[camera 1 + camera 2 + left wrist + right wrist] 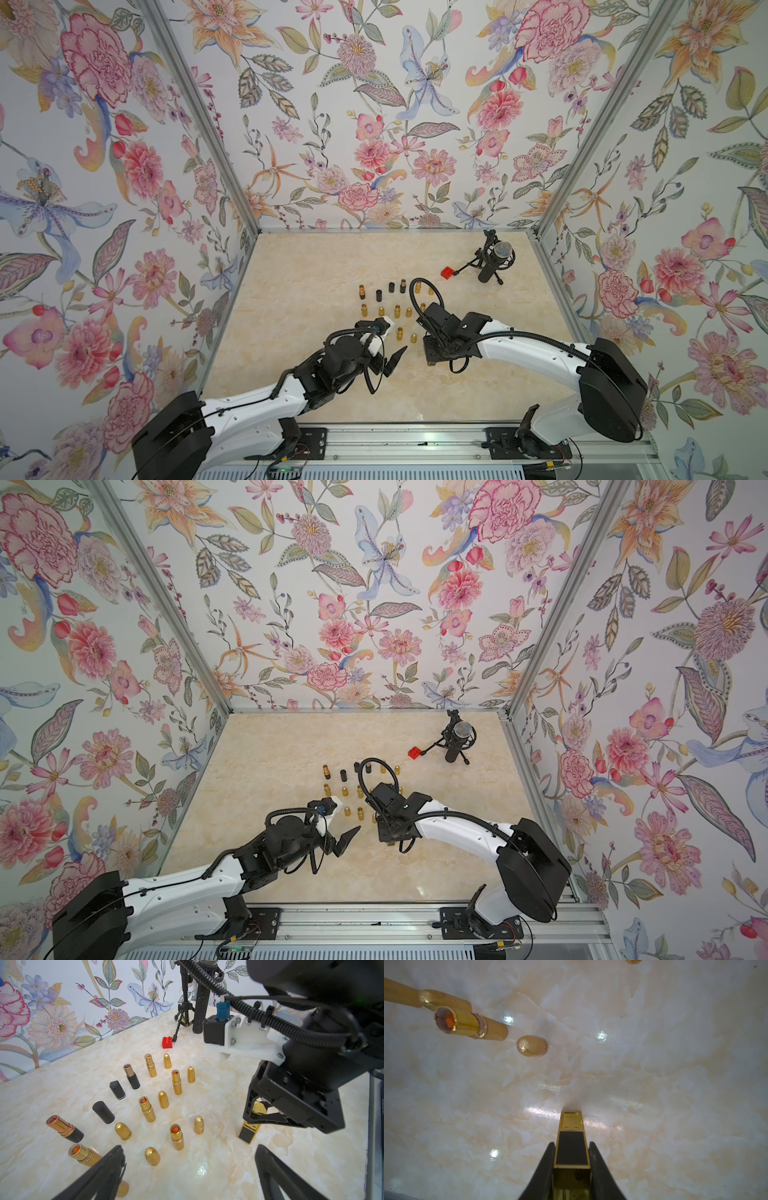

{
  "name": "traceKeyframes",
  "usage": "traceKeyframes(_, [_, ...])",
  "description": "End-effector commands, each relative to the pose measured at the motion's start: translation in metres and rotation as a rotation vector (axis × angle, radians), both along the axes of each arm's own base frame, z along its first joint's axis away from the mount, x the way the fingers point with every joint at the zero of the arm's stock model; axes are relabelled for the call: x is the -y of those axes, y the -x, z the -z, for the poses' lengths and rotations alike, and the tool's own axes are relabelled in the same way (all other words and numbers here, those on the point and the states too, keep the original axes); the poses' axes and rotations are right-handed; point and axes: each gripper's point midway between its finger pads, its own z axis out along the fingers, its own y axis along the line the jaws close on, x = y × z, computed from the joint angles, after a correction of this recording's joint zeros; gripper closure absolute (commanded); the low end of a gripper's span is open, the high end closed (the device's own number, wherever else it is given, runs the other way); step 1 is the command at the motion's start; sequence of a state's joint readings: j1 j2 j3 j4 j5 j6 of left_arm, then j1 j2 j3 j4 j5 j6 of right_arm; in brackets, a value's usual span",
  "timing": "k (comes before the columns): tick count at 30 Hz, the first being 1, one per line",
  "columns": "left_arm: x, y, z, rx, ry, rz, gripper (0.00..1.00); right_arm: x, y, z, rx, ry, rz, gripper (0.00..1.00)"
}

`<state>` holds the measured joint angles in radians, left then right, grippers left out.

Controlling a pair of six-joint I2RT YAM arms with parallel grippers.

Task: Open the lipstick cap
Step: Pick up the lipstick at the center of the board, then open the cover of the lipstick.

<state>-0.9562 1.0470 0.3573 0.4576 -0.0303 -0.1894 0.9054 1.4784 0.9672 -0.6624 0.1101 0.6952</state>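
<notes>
Right wrist view, lipstick (572, 1136) gripped between right pincer's (571, 1145) jaws

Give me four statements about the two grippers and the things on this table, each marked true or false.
1. The right gripper is shut on the square black-and-gold lipstick. True.
2. The left gripper holds a gold cap. False: its fingers stand wide open and hold nothing.
3. The red brick lies by a foot of the microphone stand. True.
4. The gripped lipstick lies flat. False: it stands upright on the table.
</notes>
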Motion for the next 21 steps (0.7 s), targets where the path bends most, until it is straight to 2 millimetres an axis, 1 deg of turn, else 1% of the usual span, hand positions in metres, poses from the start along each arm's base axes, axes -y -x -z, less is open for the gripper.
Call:
traceKeyframes(1, [0.008, 0.003, -0.020, 0.050, 0.028, 0.035, 0.01, -0.012, 0.003, -0.030, 0.005, -0.080, -0.049, 0.76])
traceKeyframes(4, [0.014, 0.005, -0.023, 0.071, 0.025, 0.072, 0.01, -0.016, 0.007, -0.047, -0.004, -0.128, -0.080, 0.75])
traceKeyframes(6, [0.021, 0.009, -0.024, 0.084, 0.020, 0.124, 0.01, -0.018, 0.009, -0.061, -0.010, -0.174, -0.101, 0.75])
traceKeyframes(10, [0.040, 0.025, -0.026, 0.090, 0.023, 0.263, 0.01, -0.021, 0.012, -0.087, -0.017, -0.268, -0.136, 0.75])
traceKeyframes(12, [0.048, 0.031, -0.029, 0.099, 0.036, 0.312, 0.04, -0.023, 0.014, -0.097, -0.036, -0.325, -0.162, 0.75])
traceKeyframes(17, [0.060, 0.033, -0.027, 0.113, 0.024, 0.372, 0.12, -0.024, 0.017, -0.115, -0.055, -0.410, -0.184, 0.75])
traceKeyframes(20, [0.070, 0.035, -0.021, 0.098, 0.007, 0.414, 0.13, -0.026, 0.019, -0.125, -0.060, -0.451, -0.195, 0.75])
traceKeyframes(21, [0.073, 0.035, -0.018, 0.091, 0.001, 0.427, 0.16, -0.026, 0.020, -0.127, -0.064, -0.463, -0.201, 0.75])
